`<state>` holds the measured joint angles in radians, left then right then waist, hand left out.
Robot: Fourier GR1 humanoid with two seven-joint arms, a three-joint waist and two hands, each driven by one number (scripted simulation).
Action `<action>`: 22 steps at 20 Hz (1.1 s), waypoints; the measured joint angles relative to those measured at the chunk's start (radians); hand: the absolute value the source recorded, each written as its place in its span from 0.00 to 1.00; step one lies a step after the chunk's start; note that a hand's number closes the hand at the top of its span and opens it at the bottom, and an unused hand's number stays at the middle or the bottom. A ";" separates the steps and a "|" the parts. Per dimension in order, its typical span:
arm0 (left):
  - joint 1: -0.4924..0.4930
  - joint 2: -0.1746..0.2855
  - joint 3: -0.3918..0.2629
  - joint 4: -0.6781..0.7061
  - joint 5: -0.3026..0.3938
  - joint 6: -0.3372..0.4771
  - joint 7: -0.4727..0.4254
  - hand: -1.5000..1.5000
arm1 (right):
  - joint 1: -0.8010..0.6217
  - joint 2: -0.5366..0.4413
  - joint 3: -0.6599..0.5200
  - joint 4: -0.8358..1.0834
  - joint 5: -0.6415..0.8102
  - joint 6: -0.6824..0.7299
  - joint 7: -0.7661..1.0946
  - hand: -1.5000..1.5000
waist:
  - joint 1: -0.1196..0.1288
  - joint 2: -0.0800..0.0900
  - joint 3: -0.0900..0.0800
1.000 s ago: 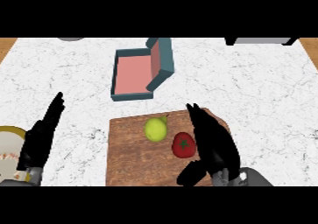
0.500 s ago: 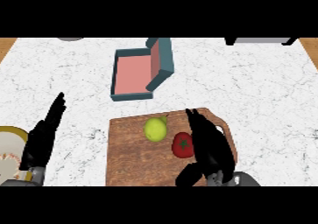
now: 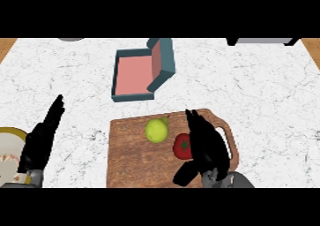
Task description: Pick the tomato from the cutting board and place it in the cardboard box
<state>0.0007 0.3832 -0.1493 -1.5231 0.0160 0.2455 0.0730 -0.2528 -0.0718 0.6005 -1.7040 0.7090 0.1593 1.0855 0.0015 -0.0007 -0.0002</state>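
The right hand (image 3: 206, 148) lies over the cutting board (image 3: 133, 161), fingers straight, thumb spread apart below, closed on nothing. It hides the right edge of the tomato (image 3: 181, 146); whether they touch cannot be told. The tomato is red and round with a green stem spot, on the board's right part. Just left of it sits a yellow-green fruit (image 3: 157, 131). Beyond the board, well apart, stands the teal box (image 3: 163, 59) with a pink inside. The left hand (image 3: 42, 139) rests open at the left, beside a plate (image 3: 5, 148) cut off by the edge.
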 measured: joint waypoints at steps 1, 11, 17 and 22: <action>-0.010 -0.001 0.005 0.002 -0.005 -0.005 0.008 0.50 | 0.012 0.004 0.000 -0.001 0.011 0.001 -0.004 0.00 | -0.001 0.000 0.000; -0.033 -0.051 0.039 0.028 -0.060 -0.033 0.011 0.50 | 0.056 0.052 -0.035 0.038 0.073 0.023 -0.048 0.00 | -0.001 0.000 0.000; 0.001 -0.061 0.061 0.001 -0.072 -0.059 0.001 0.50 | 0.056 0.062 -0.015 0.078 0.069 0.018 -0.049 1.00 | 0.002 0.000 0.000; 0.007 -0.076 0.075 -0.025 -0.089 -0.082 0.026 0.50 | 0.047 0.063 -0.029 0.114 0.098 0.000 -0.080 1.00 | 0.001 -0.001 -0.001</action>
<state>0.0079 0.3073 -0.0744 -1.5485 -0.0734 0.1633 0.0993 -0.2058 -0.0093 0.5712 -1.5902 0.8069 0.1588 1.0060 0.0029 -0.0021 -0.0010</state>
